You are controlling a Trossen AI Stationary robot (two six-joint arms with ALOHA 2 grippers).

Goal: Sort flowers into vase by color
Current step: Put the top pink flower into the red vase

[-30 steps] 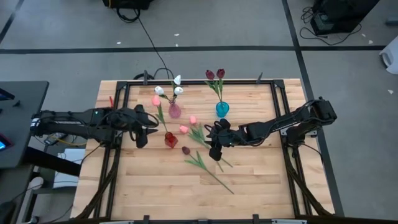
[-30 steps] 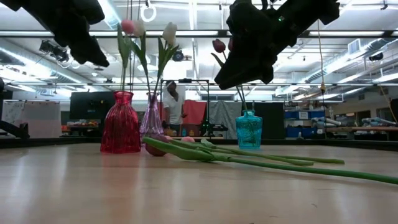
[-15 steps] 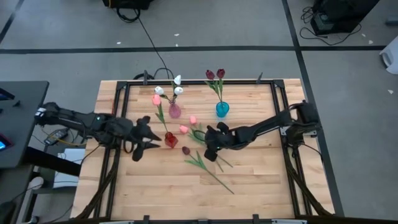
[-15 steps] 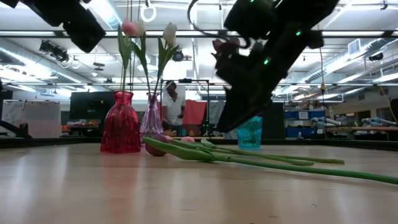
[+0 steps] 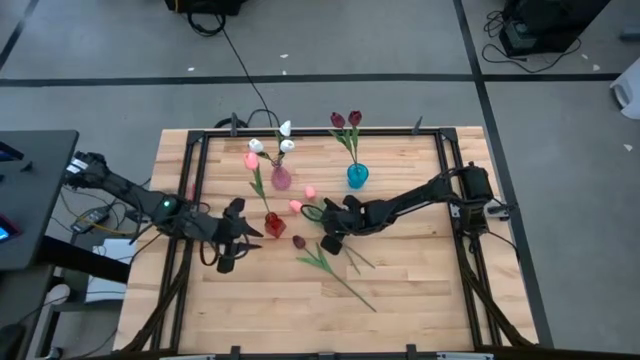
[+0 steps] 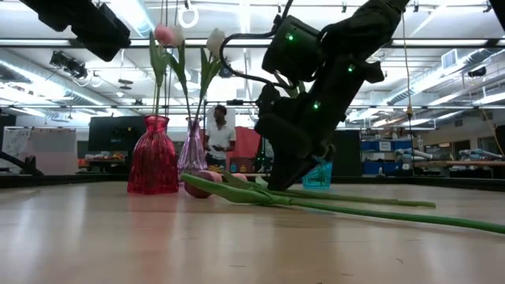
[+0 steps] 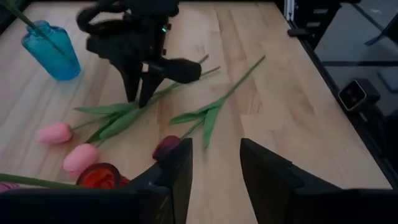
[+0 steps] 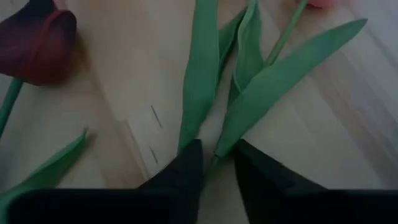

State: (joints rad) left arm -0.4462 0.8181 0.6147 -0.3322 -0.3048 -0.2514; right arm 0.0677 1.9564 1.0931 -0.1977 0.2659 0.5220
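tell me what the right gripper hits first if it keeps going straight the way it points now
Most likely the long green leaves of the pink tulips lying on the wooden table: the right gripper points down at them, fingers slightly apart, seemingly just above. Actual contact is unclear.

Robotics lab or workshop hall, with an open industrial ceiling.

Behind the right gripper [image 6: 278, 183], low on the wooden table [image 5: 420, 290], stretch rows of ceiling strip lights [image 6: 442, 75], exposed ducting, and what seem to be shelves of equipment. Just beyond it stands a person [image 6: 219, 140]. Grey floor with taped lines [image 5: 330, 78] and a trailing cable [image 5: 240, 70] surrounds the table.
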